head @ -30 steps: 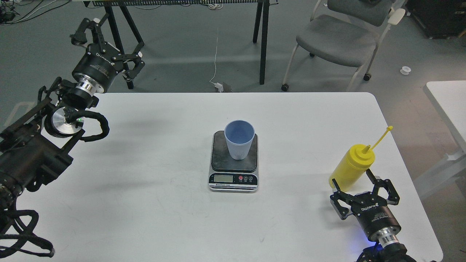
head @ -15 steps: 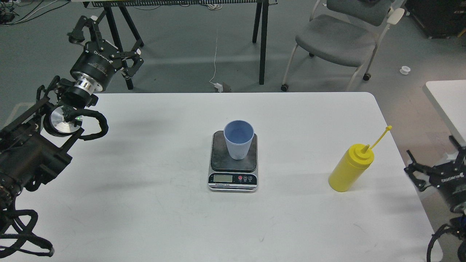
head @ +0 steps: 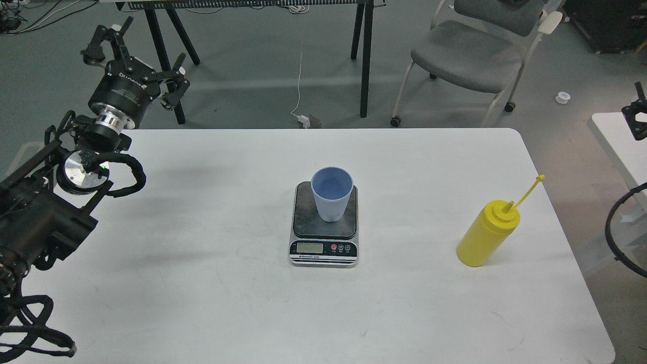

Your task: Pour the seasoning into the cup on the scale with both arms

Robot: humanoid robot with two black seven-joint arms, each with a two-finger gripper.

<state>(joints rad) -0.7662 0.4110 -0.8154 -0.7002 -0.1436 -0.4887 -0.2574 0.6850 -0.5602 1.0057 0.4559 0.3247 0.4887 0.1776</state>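
Observation:
The light blue ribbed cup [head: 331, 193] stands upright on the dark platform of the scale [head: 324, 247] at the table's middle. The yellow seasoning bottle [head: 487, 233] stands upright near the table's right edge, its thin cap strap [head: 528, 192] sticking up to the right. My left gripper [head: 132, 61] is open and empty, held high beyond the table's far left corner, far from the cup. Only a dark piece of my right gripper [head: 636, 117] shows at the right edge of the view, well away from the bottle.
The white table [head: 202, 283] carries only the scale, cup and bottle. A grey chair [head: 470, 55] and black stand legs [head: 365, 55] are behind it. A second white table [head: 619, 141] stands to the right. A black cable loop [head: 614, 227] hangs at the right edge.
My right gripper has left the bottle, swinging out right and up to the view's edge. My left gripper has drifted slightly up and left. The bottle, cup and scale stay put.

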